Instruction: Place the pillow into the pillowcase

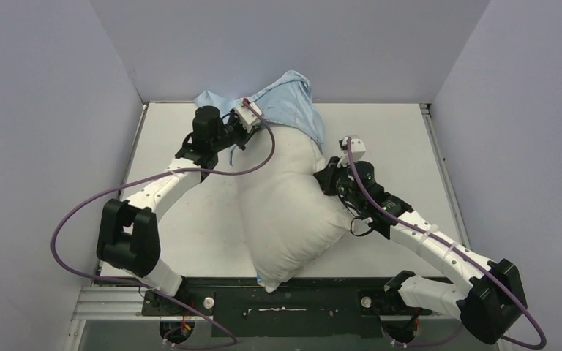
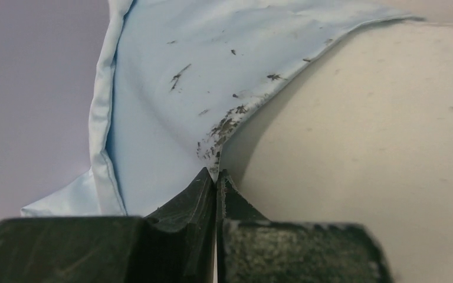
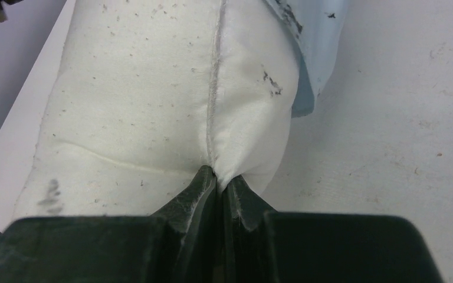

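The off-white pillow lies lengthways down the middle of the table, its far end tucked inside the light blue pillowcase at the back. My left gripper is shut on the pillowcase's open edge at the pillow's left side, with the pillow beside it. My right gripper is shut on the pillow's side seam, pinching the fabric just below the pillowcase edge.
The white table is enclosed by lavender walls at the back and both sides. The pillow's near corner overhangs the black base rail. Purple cables loop from both arms.
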Controlling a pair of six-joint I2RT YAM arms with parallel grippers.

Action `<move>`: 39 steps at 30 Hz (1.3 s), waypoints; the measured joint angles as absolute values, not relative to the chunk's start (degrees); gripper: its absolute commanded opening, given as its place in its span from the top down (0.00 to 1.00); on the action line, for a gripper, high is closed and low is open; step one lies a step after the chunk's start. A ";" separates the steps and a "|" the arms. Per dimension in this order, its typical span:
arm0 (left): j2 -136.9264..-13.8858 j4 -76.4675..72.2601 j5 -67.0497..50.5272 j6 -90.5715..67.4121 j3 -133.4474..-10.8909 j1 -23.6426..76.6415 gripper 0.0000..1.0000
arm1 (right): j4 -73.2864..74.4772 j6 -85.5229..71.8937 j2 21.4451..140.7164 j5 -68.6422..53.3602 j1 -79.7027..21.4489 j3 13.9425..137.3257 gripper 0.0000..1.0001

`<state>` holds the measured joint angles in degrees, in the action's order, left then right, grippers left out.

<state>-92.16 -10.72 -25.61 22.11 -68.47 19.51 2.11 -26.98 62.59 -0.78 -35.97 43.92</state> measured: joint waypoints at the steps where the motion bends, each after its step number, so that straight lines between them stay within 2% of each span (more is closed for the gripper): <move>1: -91.11 -10.79 -25.58 21.69 -67.88 20.27 1.00 | 1.67 -27.66 62.59 -0.36 -35.97 43.62 1.00; 10: -75.83 -10.50 -21.80 15.64 -56.71 37.19 1.00 | -0.43 -32.38 63.88 2.96 -34.89 41.52 1.00; 14: -73.28 -9.17 -17.76 12.95 -52.73 43.22 1.00 | -1.76 -34.54 64.25 4.29 -33.93 40.05 1.00; 24: -74.35 -4.75 -9.28 7.29 -56.55 46.70 1.00 | -6.42 -36.32 76.16 -1.43 -25.82 43.81 0.99; 26: -75.07 -4.62 -7.88 6.37 -57.56 46.70 0.95 | -6.42 -35.22 80.03 -4.32 -23.90 47.24 0.86; 28: -76.44 -3.88 -6.68 5.93 -58.74 46.70 0.84 | -5.96 -34.11 83.20 -6.22 -22.72 50.39 0.71; 30: -78.02 -2.79 -6.70 5.26 -60.60 47.00 0.71 | -4.64 -32.69 85.84 -6.39 -21.80 53.89 0.53; 32: -78.72 -2.02 -6.57 4.99 -62.15 47.55 0.63 | -3.31 -31.73 86.54 -5.41 -20.93 56.16 0.40; 36: -78.30 -1.28 -5.63 4.64 -63.64 46.98 0.57 | -0.21 -30.79 83.74 -3.18 -20.27 56.64 0.24; 39: -77.54 -0.14 -4.43 3.77 -63.66 44.03 0.55 | 3.18 -30.52 79.96 -1.17 -19.90 56.64 0.17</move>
<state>-77.54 -0.14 -4.43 3.77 -63.66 44.03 3.18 -30.52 79.96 -1.17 -19.90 56.64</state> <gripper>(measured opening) 0.432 0.772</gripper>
